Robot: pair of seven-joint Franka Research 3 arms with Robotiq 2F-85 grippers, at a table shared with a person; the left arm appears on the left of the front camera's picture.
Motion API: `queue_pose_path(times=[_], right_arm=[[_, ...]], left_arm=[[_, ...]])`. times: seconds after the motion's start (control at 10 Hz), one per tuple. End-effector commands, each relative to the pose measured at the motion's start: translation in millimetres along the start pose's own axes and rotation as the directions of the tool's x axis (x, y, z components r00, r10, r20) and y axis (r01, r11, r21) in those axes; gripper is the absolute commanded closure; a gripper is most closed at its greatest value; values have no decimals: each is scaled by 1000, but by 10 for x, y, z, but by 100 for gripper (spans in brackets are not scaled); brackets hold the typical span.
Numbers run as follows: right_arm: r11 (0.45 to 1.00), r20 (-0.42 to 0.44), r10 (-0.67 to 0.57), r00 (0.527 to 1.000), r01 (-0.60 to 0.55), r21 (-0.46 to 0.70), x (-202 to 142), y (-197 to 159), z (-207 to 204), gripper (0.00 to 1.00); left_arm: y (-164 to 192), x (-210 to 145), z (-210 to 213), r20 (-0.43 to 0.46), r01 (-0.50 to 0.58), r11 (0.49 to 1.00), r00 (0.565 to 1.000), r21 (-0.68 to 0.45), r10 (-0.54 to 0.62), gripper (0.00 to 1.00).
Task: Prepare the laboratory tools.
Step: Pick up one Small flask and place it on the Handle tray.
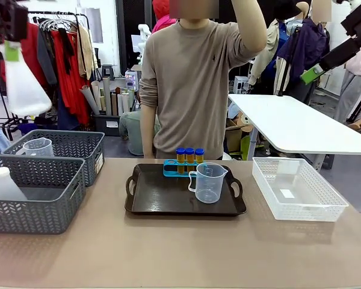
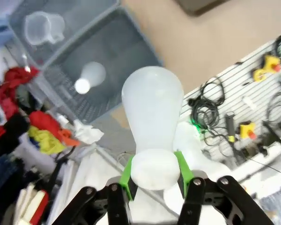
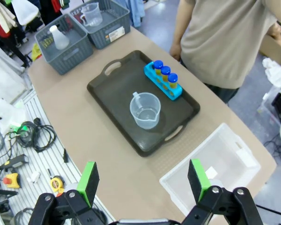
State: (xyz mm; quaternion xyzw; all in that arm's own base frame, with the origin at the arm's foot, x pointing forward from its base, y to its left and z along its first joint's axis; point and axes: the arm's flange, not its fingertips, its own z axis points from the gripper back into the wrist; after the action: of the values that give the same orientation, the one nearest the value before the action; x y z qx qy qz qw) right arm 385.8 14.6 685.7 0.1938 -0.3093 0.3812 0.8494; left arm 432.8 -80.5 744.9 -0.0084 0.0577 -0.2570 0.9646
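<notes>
Closest, left claw [image 2: 154, 171]: clamped on the neck of a translucent white conical flask [image 2: 152, 108], a green pad on either side; I see it held high above the table [image 1: 180, 253].
Under left claw: two grey baskets [image 2: 131, 51] sit far beneath the flask; one holds a second flask [image 2: 86, 79], the other a second beaker [image 2: 44, 28].
Right claw [image 3: 143, 180]: jaws spread wide with nothing between the pads, hanging high over the near table edge.
Ahead of right claw: a dark tray [image 3: 112, 93] with a clear measuring beaker [image 3: 145, 110] standing upright on it.
Beyond that beaker: a blue rack [image 3: 177, 93] on the tray's far side with yellow tubes [image 3: 165, 71] upright in it; I count three blue caps.
Ahead-right of right claw: a white mesh basket [image 3: 225, 150], beside the tray and not touching it.
Farthest: a person [image 3: 225, 42] stands at the far table edge behind the rack, one arm lifted.
</notes>
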Motion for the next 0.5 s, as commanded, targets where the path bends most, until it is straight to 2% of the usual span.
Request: queue_pose_path(times=[0.0, 0.4], right_arm=[[1000, 8, -7, 1000, 7, 7, 17, 9, 4, 0], [1000, 8, -7, 1000, 7, 7, 17, 9, 4, 0]], left_arm=[[-279, 311, -393, -13, 59, 998, 998, -6, -60, 100], [-755, 868, -545, 13, 210, 977, 978, -41, -210, 100]])
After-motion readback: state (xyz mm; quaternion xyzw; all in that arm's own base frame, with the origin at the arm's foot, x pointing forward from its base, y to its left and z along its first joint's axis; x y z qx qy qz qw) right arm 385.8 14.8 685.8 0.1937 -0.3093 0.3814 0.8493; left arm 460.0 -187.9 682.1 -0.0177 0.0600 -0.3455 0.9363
